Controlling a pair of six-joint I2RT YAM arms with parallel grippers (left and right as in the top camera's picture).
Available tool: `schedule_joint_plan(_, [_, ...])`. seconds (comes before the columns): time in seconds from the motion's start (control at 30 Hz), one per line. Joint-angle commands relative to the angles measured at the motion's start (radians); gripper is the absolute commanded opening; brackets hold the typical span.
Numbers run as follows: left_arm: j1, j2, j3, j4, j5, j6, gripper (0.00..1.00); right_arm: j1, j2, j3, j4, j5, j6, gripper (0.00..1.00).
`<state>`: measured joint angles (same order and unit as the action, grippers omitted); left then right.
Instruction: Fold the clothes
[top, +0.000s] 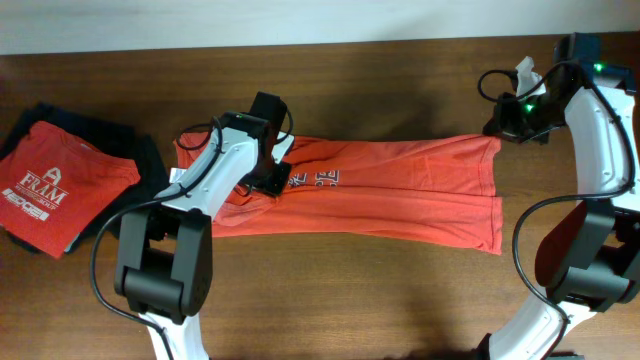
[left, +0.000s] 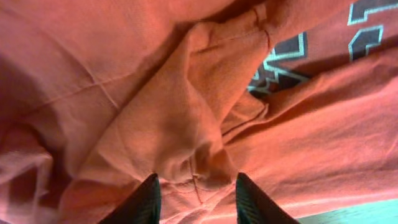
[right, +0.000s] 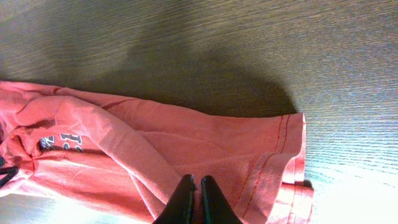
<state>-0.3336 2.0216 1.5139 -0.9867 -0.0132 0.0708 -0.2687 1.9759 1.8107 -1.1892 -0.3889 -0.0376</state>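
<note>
Wooden table (top: 360, 290). Left gripper (left: 198, 198) jaws released, straddling bunched orange-red T-shirt (top: 420, 190) cloth, 9 o'clock end. Right gripper (right: 194, 196) jaws clenched near 3 o'clock hem. Risk: closing left jaws grabs several layers, skews fold.

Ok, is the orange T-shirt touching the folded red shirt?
Apart. The overhead view shows a dark garment and some table between the orange T-shirt and the folded red shirt.

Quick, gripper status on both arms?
Left gripper: jaws open, straddling a bunch of the T-shirt.
Right gripper: jaws closed, holding the T-shirt's edge.
</note>
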Motion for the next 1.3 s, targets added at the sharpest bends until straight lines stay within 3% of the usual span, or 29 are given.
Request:
schedule_joint_plan(0.0, [-0.004,0.041,-0.009,-0.016,0.02,0.013,0.4,0.001,-0.006,0.001,-0.001,0.009,-0.011,0.06])
schedule_joint_plan(0.13, [-0.004,0.042,-0.009,-0.005,0.021,0.013,0.25,0.001,-0.006,0.001,0.0,0.009,-0.011,0.06])
schedule_joint_plan(0.17, [-0.004,0.043,-0.01,-0.001,0.021,0.013,0.18,0.001,-0.006,0.001,0.0,0.009,-0.011,0.06])
schedule_joint_plan(0.2, [-0.004,0.043,-0.01,0.002,0.021,0.013,0.05,0.001,-0.006,0.001,0.0,0.009,-0.011,0.06])
schedule_joint_plan(0.27, [-0.005,0.041,-0.008,-0.007,0.043,0.013,0.0,0.001,-0.006,0.001,0.0,0.009,-0.011,0.06])
schedule_joint_plan(0.6, [-0.059,0.031,0.061,-0.129,0.272,-0.048,0.01,0.0,-0.006,0.001,0.0,0.009,-0.011,0.06])
schedule_joint_plan(0.77, [-0.091,0.031,0.061,-0.15,0.272,-0.06,0.24,0.0,-0.006,0.001,0.0,0.009,-0.011,0.06])
schedule_joint_plan(0.83, [-0.096,0.031,0.061,-0.171,0.267,-0.061,0.24,0.0,-0.006,0.001,0.0,0.009,-0.011,0.06])
schedule_joint_plan(0.9, [-0.092,0.029,0.066,-0.204,0.22,-0.084,0.15,0.0,-0.006,0.001,0.0,0.009,-0.011,0.06])
schedule_joint_plan(1.03, [-0.06,-0.019,0.119,-0.299,-0.003,-0.172,0.14,0.0,-0.006,0.001,0.0,0.009,-0.011,0.06])
schedule_joint_plan(1.07, [-0.049,-0.038,0.127,-0.308,-0.041,-0.187,0.15,0.0,-0.006,0.001,0.0,0.009,-0.011,0.06])
schedule_joint_plan(1.17, [0.008,-0.091,0.131,-0.305,-0.085,-0.217,0.34,0.0,-0.006,0.001,0.0,0.009,-0.011,0.06])
schedule_joint_plan(1.27, [0.068,-0.093,0.124,-0.284,-0.085,-0.216,0.33,0.0,-0.006,0.001,0.0,0.009,-0.011,0.06])
